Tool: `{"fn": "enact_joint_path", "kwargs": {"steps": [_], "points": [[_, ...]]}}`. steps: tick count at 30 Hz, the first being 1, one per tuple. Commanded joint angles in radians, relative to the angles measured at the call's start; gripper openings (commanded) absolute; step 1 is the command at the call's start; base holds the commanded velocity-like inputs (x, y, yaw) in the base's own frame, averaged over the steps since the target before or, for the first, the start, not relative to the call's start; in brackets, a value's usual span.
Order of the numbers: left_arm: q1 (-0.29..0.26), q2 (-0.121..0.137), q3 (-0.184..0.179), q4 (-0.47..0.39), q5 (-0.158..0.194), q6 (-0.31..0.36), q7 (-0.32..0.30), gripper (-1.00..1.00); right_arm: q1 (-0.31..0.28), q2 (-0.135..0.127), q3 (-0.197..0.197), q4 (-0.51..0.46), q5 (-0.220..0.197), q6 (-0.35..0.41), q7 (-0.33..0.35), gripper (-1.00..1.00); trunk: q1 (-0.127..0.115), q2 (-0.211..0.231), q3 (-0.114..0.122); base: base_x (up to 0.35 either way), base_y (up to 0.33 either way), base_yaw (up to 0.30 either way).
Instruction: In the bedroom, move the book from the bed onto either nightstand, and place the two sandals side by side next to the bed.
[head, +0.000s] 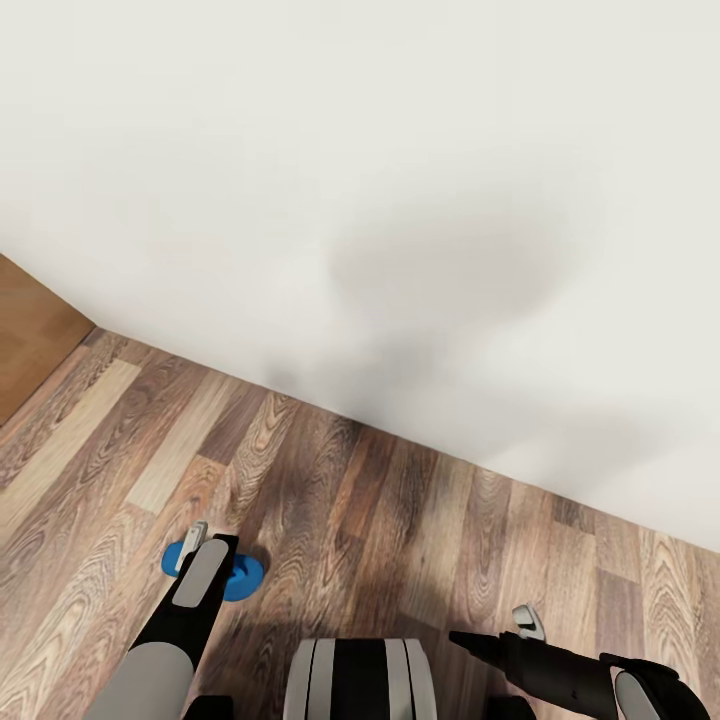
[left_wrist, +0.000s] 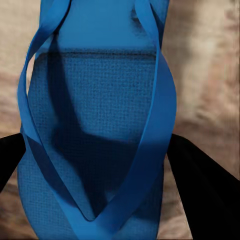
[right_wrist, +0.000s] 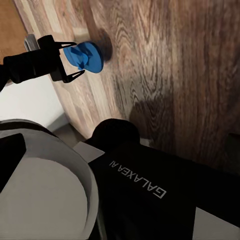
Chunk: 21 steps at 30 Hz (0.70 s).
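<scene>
Left gripper (right_wrist: 69, 64): two black fingers (right_wrist: 65, 46) set either side of a flat bright blue flip-flop sandal with thin blue straps (left_wrist: 95, 130), closed on the straps' outer sides and holding it. Sandal position: raised over the brown wood-plank floor (head: 380, 520), near the plain white wall (head: 360, 180), close ahead of the robot's grey and black base (head: 355, 680). Grip: on the sides of the straps, judged shallow.

Right gripper (head: 528, 622): black fingertip visible beyond a black arm, low over the floor's near edge; opening not readable; nothing seen in it.

Risks, judged: thin flexible straps slipping or twisting out between the fingers during travel; sandal dropped strap-side down; bed absent from these views, so placement beside it unconfirmed.
</scene>
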Motion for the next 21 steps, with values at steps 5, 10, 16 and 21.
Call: {"fn": "enact_joint_path", "kwargs": {"steps": [5, 10, 16, 21], "points": [[0.000, -0.001, 0.002, -0.001, 0.011, -0.008, 0.000, -1.00, 0.000, 0.000, -0.001, 0.000, 0.001, 0.004, 0.004, 1.00, -0.002, 0.001, 0.019, 0.000, 0.000, 0.000], [0.000, 0.002, -0.007, -0.008, 0.008, 0.021, 0.001, -1.00, 0.000, -0.001, -0.002, -0.001, 0.002, 0.004, 0.004, 1.00, -0.005, 0.002, 0.038, 0.000, 0.000, 0.000], [0.000, 0.048, -0.092, -0.011, -0.001, 0.149, -0.001, -1.00, 0.000, -0.002, -0.003, -0.001, 0.001, 0.004, 0.005, 1.00, -0.007, 0.004, 0.061, 0.000, 0.000, 0.000], [0.004, 0.154, -0.160, -0.012, -0.002, 0.235, -0.018, -1.00, 0.000, -0.004, -0.032, -0.001, 0.000, 0.005, 0.005, 1.00, -0.010, 0.005, 0.081, 0.000, 0.000, 0.000]]}}
